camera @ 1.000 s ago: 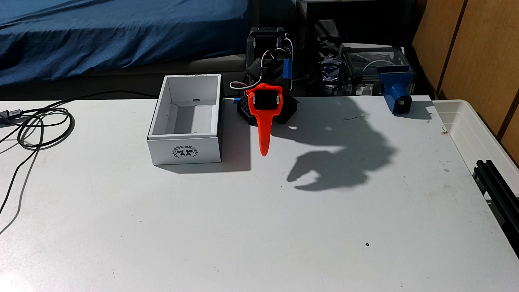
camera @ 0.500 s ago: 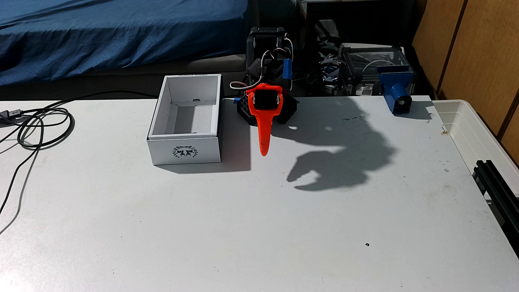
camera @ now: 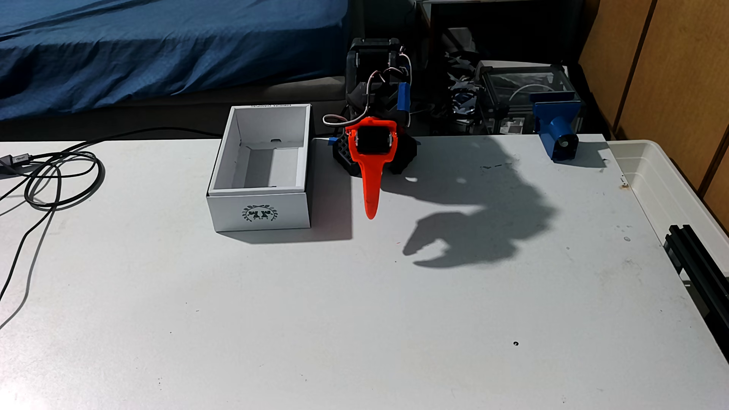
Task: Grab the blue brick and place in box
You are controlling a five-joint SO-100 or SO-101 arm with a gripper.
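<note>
Orange plastic is the brightest thing in the fixed view: the hand [camera: 371, 211] is pointing down toward the camera, just right of the box [camera: 258, 211], with its tip above the worktop [camera: 355, 315]. Nothing is changing between the earlier pictures and this one; the arm is holding the same folded pose, its shadow [camera: 465, 232] is lying in the same place, and the box is sitting where it sat. From this angle only the one orange finger is showing edge-on, so whether the jaws are apart or together cannot be told directly; the shadow is showing a small gap between two points, which hints at a slight opening, but that is a guess.

The blue brick is not to be found on the worktop. The box is standing open, wreath side facing the camera, and the part of its floor that is showing is bare; its near inner corner is hidden by the front wall, so a brick lying there cannot be ruled out. The blue part with a round hole [camera: 558, 136] at the far right edge is a clamp, not the brick.

Judging from this stillness, the arm is either waiting to begin or resting after finishing; the picture is not settling which.
</note>
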